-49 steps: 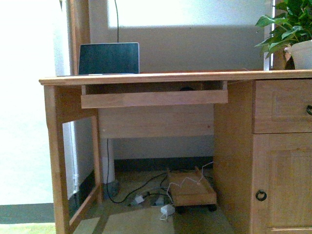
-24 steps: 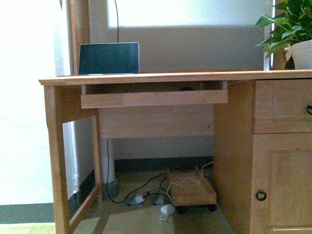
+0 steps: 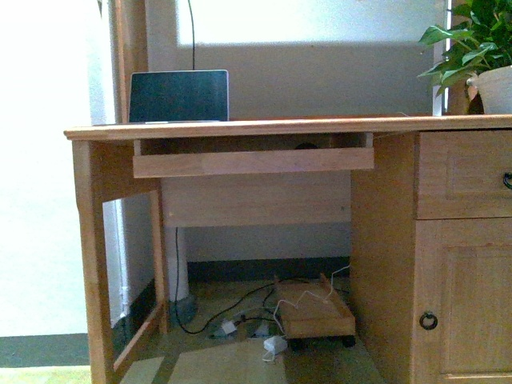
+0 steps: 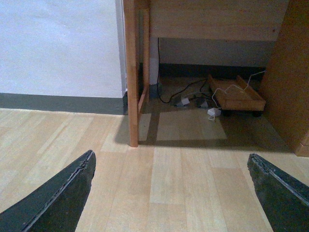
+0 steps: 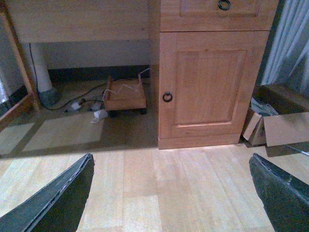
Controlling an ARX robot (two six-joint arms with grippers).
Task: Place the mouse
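Left gripper [image 4: 170,162] and right gripper [image 5: 170,162] hung spread and empty; the mouse [image 3: 306,146] seemed to lie in the tray [image 3: 240,162], right of middle. Reaching was not begun; next the robot must move closer to the desk

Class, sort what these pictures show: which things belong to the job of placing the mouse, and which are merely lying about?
Belongs to the job:
mouse, a dark hump just showing on the pull-out tray
left claw and right claw, both open, holding nothing

Lying about:
laptop
potted plant
cables and adapters
wheeled wooden stand
cardboard boxes
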